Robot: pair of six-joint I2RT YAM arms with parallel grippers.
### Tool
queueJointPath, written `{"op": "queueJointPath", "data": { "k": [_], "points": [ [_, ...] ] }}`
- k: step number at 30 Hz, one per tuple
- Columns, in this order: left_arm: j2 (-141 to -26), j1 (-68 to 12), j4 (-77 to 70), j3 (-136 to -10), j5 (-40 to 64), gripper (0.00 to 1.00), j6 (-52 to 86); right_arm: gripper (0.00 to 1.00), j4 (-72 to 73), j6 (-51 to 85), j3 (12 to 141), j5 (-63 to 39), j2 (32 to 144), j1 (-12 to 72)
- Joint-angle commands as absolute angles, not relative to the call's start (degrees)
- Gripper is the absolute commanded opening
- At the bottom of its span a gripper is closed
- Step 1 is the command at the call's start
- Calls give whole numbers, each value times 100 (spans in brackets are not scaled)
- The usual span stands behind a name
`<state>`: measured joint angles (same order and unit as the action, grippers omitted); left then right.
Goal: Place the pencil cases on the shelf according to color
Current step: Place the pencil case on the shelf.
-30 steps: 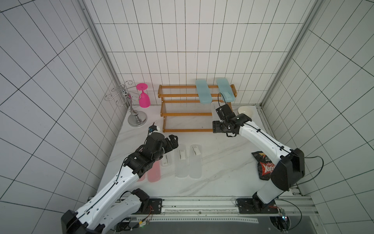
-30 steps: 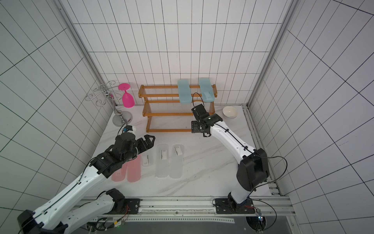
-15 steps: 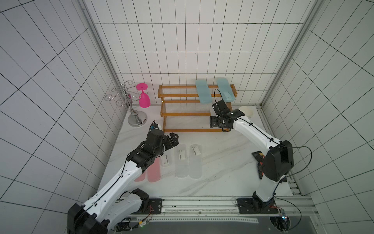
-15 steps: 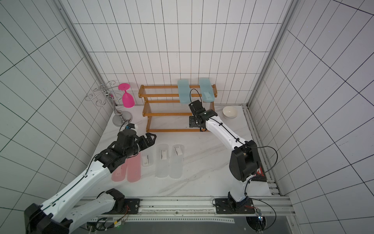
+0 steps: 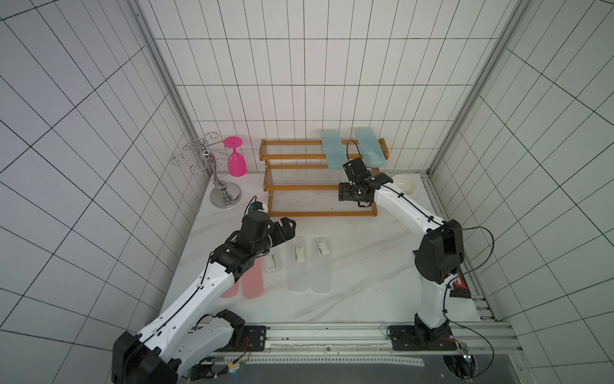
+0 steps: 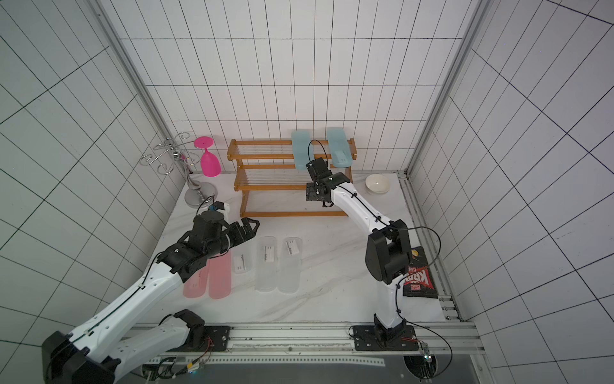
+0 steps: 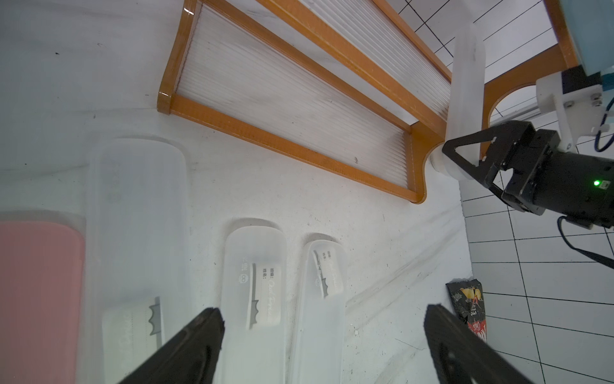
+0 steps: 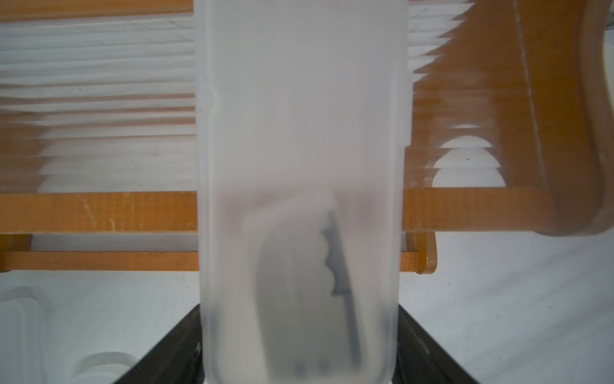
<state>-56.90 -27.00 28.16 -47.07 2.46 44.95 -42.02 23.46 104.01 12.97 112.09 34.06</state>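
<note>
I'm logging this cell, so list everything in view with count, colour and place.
shelf: one, orange-brown, back of table.
blue pencil cases: two, light blue, top tier.
frosted pencil cases: three, clear, table before shelf.
frosted case: one, clear, at middle tier.
pink pencil cases: two, pink, table's left side.
wire stand: one, silver, left of shelf.
goblet: one, pink, hanging on stand.
bowl: one, white, right of shelf.
snack packet: one, black-red, table's right edge.
left gripper: black, open above table's cases.
right gripper: black, opening around frosted case.
</note>
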Motion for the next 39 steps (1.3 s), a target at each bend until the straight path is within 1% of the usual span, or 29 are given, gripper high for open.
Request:
{"op": "queueJointPath", "data": {
  "k": [1,3,6,10,18,26,34,39],
  "points": [
    [-5634,-2672,2733,-4593,349,98,4387,89,-4373,2408,10806,1429,11333,3352],
    [-5625,-2672,2733,-4563,386,98,4400,95,-4444,2441,10824,1441,11331,3357],
    [-5608,-2672,2740,-4551,447,98,4410,100,-4464,2514,10678,1474,11172,3357],
    [-5543,-2672,2800,-4577,447,98,4369,99,-4470,2659,10331,1494,10801,3383],
    [-5289,-2654,3206,-4615,121,98,4264,99,-4456,2810,9621,1407,10097,3522],
    [-5052,-2654,3547,-4531,120,98,4145,99,-4500,2953,8930,1500,9395,3814],
    [-4911,-2694,3679,-4322,472,98,4272,100,-3671,3666,7154,1536,7844,4466],
    [-4904,-2805,3994,-4324,490,98,4335,96,-3547,4057,6140,1471,7014,4770]
  ]
}}
